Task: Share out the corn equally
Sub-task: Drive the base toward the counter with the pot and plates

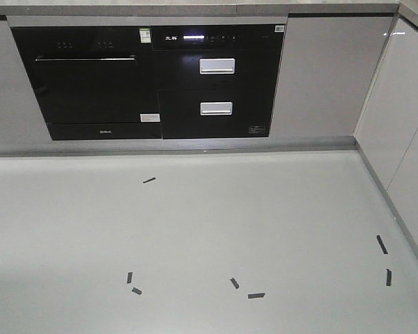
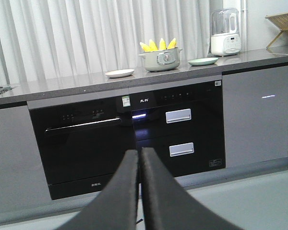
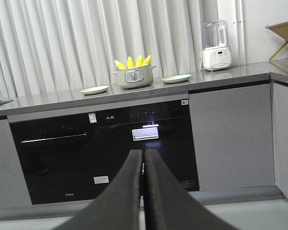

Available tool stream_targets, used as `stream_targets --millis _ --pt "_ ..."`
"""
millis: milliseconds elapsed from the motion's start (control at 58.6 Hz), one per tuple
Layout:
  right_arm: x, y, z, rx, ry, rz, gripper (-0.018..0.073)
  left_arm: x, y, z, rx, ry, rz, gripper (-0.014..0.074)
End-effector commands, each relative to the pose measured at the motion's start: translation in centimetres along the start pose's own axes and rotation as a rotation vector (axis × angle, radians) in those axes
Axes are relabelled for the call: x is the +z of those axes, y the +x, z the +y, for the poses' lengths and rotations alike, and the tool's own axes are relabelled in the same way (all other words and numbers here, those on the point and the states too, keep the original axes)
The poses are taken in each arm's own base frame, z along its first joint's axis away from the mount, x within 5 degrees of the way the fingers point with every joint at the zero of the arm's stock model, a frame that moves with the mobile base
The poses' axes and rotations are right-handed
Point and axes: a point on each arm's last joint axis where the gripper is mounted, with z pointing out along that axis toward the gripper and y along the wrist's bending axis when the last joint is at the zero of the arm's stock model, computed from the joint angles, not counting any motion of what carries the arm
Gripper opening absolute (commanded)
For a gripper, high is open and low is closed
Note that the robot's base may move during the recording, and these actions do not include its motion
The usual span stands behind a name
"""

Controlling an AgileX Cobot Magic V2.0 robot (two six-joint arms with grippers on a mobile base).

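Several yellow cobs of corn (image 2: 158, 45) (image 3: 133, 62) stand tips-up in a pale green pot (image 2: 161, 59) (image 3: 132, 78) on the far countertop (image 3: 48, 99). A white plate (image 2: 119, 73) (image 3: 94, 89) lies left of the pot and a green plate (image 2: 203, 61) (image 3: 176, 78) right of it. My left gripper (image 2: 139, 154) is shut, empty, well short of the counter and aimed at the oven front. My right gripper (image 3: 143, 154) is likewise shut and empty. The front view shows only floor and cabinet fronts.
Below the counter are a black oven (image 1: 90, 83) and a black two-drawer unit (image 1: 217, 83). A white blender (image 2: 225, 32) (image 3: 216, 46) stands at the counter's right, with a wooden rack (image 3: 284, 33) beyond. Black tape marks (image 1: 255, 295) dot the grey floor. White cabinets (image 1: 404, 125) bound the right side.
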Motion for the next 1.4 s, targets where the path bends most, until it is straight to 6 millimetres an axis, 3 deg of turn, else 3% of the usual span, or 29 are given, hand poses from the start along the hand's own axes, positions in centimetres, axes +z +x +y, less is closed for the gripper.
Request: stream_targets --millis 0,1381 --pt "-0.03 -0.05 0.09 -0.022 -0.012 -0.056 -0.0002 -0.26 -1.67 -0.15 -0.007 0.022 -0.109 -0.0006" --pt "-0.03 -0.05 0.09 -0.022 -0.012 -0.056 -0.0002 -0.26 -1.67 -0.15 -0.007 0.022 -0.109 -0.0006"
